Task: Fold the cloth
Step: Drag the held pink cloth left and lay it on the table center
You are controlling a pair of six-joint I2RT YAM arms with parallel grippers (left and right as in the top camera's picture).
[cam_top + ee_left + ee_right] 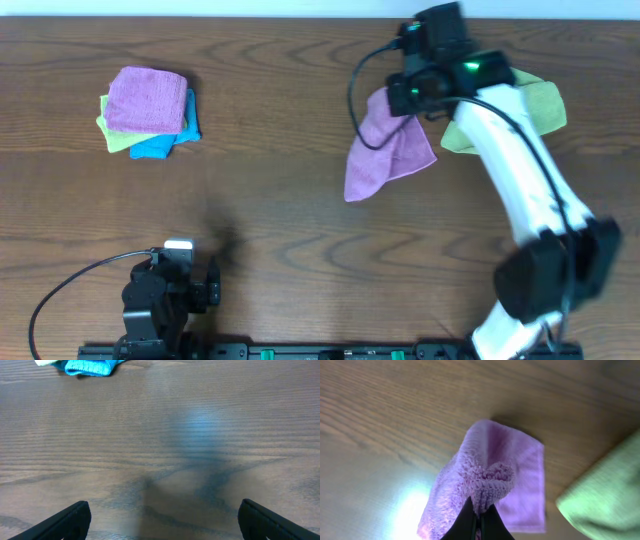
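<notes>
One violet cloth, one pink-purple cloth, two green cloths, one blue cloth

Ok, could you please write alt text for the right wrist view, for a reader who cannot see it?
The right tool, shut, pinches a bunched fold of the purple cloth, with the wooden table behind it. Part of a lime-green cloth shows at the right edge of the view.
</notes>
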